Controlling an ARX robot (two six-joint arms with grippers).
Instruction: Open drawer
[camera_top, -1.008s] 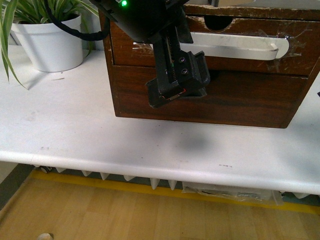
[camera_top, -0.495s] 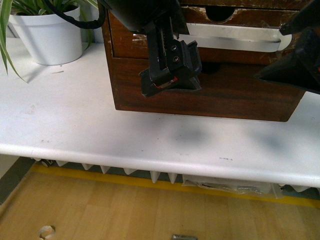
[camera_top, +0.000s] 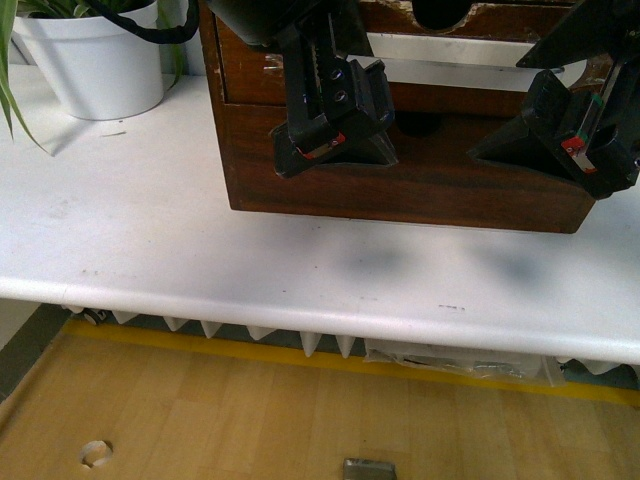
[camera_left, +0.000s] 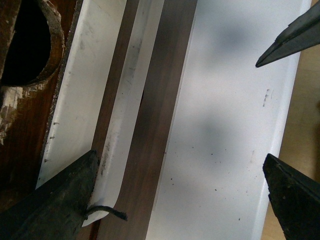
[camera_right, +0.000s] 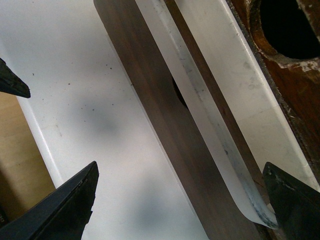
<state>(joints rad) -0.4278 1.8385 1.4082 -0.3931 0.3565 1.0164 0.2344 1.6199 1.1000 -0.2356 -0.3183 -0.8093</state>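
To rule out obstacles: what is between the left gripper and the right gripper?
In the front view, only the white handle and the lower wooden front with its dark notch show between left gripper and right gripper; nothing loose.

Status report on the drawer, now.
Left gripper open, right gripper open, both empty in front of the cabinet. Drawer not visibly pulled out, white handle ungripped. Plant pot off to the side, not in the way.

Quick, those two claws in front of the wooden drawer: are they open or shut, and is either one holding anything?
Left gripper: open, holding nothing.
Right gripper: open, holding nothing.
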